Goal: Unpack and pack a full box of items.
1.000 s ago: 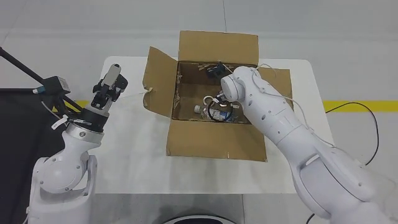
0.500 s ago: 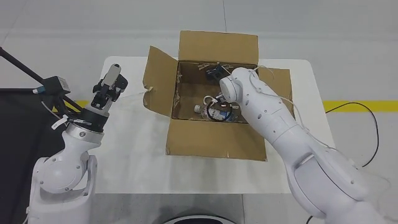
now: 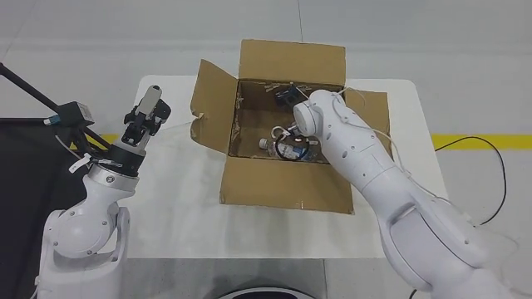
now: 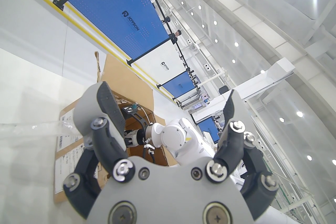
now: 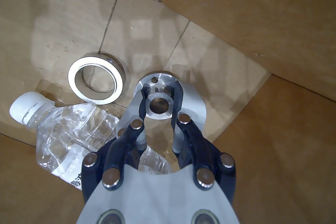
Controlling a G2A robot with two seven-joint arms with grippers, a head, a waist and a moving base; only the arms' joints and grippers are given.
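Inside the cardboard box point(image 5: 236, 12), the right gripper point(image 5: 158, 102) clamps a metal flange point(image 5: 191, 100) beside a steel ring point(image 5: 97, 98).

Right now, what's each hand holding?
Left hand: open, empty.
Right hand: closed on the metal flange inside the box.
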